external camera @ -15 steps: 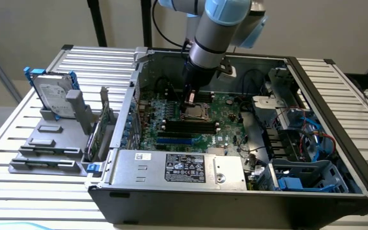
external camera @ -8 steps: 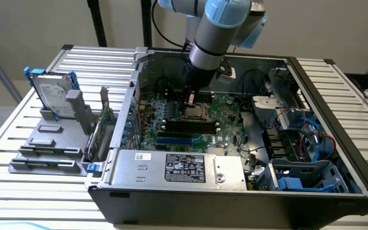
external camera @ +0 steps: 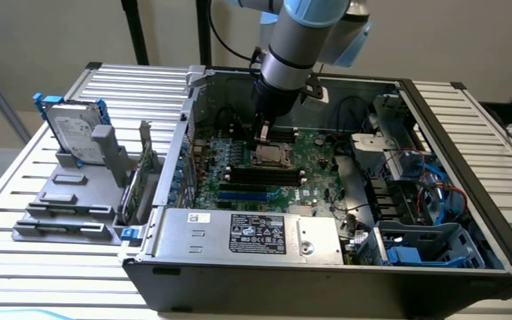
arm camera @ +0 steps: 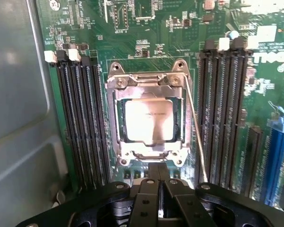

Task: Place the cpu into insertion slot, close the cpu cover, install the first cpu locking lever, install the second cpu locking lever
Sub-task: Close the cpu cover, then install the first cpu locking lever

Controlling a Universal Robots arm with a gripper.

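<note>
**Slatted metal bench, open tower, gripper parked at the socket**

Slatted metal table (external camera: 51,280) with a black tower case (external camera: 327,283) lying on its side, panel off, so you look straight down at the green motherboard (external camera: 314,150). I'll place everything off the insertion slot (arm camera: 177,118), since that's where the action is.

The cpu (arm camera: 149,120) is sitting in the slot, pale silvery top facing up and looking flat and square in there. The cpu cover (arm camera: 114,118) is down over it, and its metal frame runs around the chip so the chip shows through the big window. One thin locking lever (arm camera: 195,132) runs along one side of the slot as a bare wire rod, slightly angled away from the frame. I can't tell whether it's hooked.

The gripper (arm camera: 158,172) comes down from the arm right by the slot. Its two fingers are pressed together with nothing between them, so it's closed and empty-handed. In the wrist view the tips sit just off one edge of the cover, the edge opposite the two round screw lugs, and the chip is just beyond that edge. In the exterior view the gripper (external camera: 263,137) hangs just beside the slot. Whether it's actually touching the board, I can't say.

Long black memory slots (arm camera: 80,118) flank the insertion slot on both sides. A silver power supply (external camera: 247,233) sits well apart from it at the case wall. A hard drive (external camera: 74,133) leans in a grey rack outside the case.
</note>
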